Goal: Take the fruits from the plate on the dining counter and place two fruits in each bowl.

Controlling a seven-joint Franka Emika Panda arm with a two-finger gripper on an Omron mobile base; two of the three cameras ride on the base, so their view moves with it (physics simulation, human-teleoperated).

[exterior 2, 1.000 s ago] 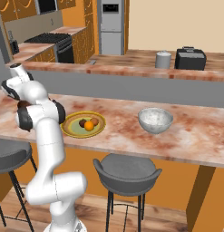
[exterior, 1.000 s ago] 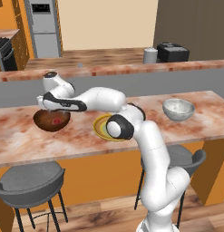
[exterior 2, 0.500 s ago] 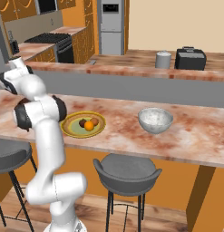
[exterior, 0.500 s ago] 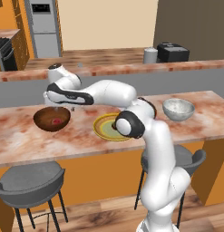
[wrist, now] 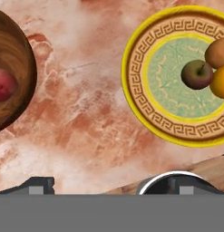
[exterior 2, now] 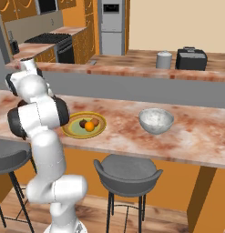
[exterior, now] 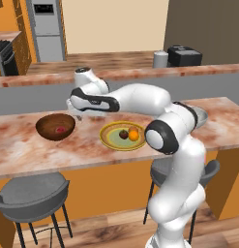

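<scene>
- On the dining surface, counted near to far, lie one plate, two bowls and four fruits.
- Two grey stools stand in front of this surface, one under the grey bowl's end and one under the wooden bowl's end.
- The plate has a yellow patterned rim and pale green centre; three fruits sit on it close together: a dark brown one, an orange one and a yellow-orange one.
- The dark wooden bowl stands to the plate's left in the left base view, apart from it, and holds the fourth fruit, the pinkish-red one.
- The pale grey speckled bowl stands well apart on the plate's other side, and nothing can be seen inside it.
- The jaws hang above the bare stone between the wooden bowl and the plate; whether they are open or closed cannot be told, and nothing is seen between the tips.
- Behind, on the farther counter with the grey front, stand one grey canister and one dark toaster.
- Compared with a second ago, the hand is no longer right over the wooden bowl but has swung toward the plate and lifted; the pinkish-red fruit stays in the wooden bowl, and the plate and both bowls lie as before.
</scene>
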